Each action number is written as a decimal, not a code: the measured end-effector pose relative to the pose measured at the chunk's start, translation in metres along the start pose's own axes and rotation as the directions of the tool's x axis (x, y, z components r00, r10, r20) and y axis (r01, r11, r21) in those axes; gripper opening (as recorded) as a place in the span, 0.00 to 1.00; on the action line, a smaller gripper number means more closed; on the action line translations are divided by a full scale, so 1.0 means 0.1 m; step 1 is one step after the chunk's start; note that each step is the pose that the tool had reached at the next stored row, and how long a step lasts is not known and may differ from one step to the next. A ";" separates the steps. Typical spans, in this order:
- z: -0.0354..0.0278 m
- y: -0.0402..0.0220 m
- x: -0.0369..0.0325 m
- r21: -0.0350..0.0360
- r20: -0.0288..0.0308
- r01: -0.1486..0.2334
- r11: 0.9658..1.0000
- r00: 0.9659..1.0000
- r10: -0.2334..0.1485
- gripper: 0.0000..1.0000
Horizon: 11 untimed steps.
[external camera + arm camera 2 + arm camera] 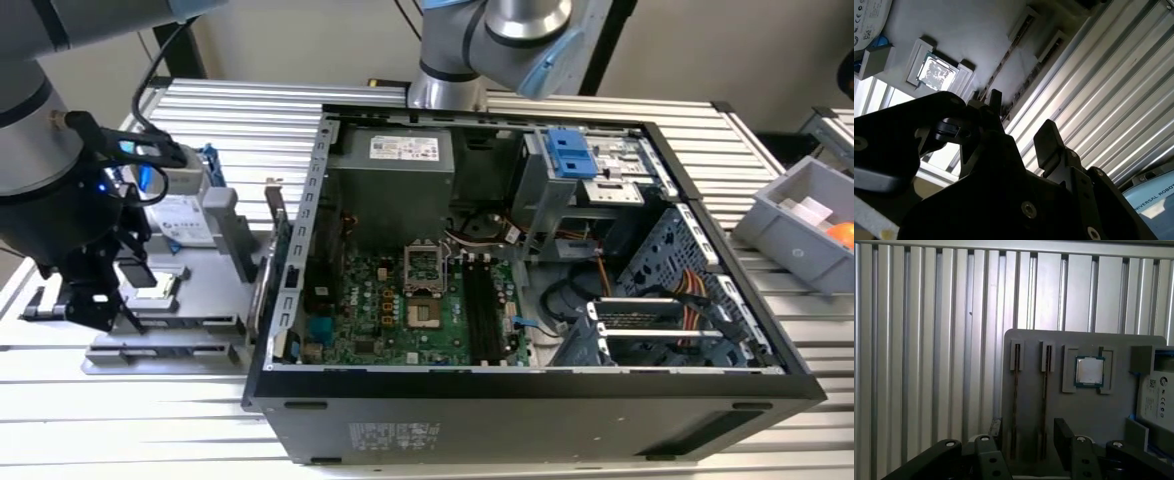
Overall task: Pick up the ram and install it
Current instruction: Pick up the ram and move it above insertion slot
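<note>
My gripper (1029, 435) hangs spread open just above the tray (1084, 407). I judge its fingers bracket both tray slots, so closing off-centre could nip the wrong edge or cock the ram (1045, 400) and jam it. The tray holds the ram on edge in its slots, with the chip (1089, 371) and drive (1160, 395) beside; the case (534, 400) next to the tray lies open.

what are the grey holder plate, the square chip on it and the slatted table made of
The holder plate looks like plastic, possibly printed: matte uniform grey with moulded raised ribs. The square chip has a shiny silvery metal lid over a green board edge. The table is likely aluminium extrusion: ribbed silvery slats with a brushed sheen and glare streaks.
</note>
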<state>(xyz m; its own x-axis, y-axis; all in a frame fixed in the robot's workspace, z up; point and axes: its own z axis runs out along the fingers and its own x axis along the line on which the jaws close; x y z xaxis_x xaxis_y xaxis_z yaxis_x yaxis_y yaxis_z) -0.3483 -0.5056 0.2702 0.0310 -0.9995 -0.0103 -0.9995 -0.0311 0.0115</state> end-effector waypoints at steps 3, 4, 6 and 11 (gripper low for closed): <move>0.020 0.000 0.000 0.000 0.000 0.000 1.000 1.000 0.000 1.00; 0.027 0.000 0.000 -0.001 0.000 0.000 1.000 1.000 0.000 1.00; 0.047 0.000 0.000 0.000 0.000 0.000 1.000 1.000 0.000 1.00; 0.087 -0.001 0.001 0.000 0.000 0.000 1.000 1.000 0.000 1.00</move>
<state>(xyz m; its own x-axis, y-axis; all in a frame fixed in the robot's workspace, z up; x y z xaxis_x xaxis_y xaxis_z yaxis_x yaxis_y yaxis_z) -0.3483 -0.5055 0.2615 0.0310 -0.9995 -0.0099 -0.9994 -0.0311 0.0119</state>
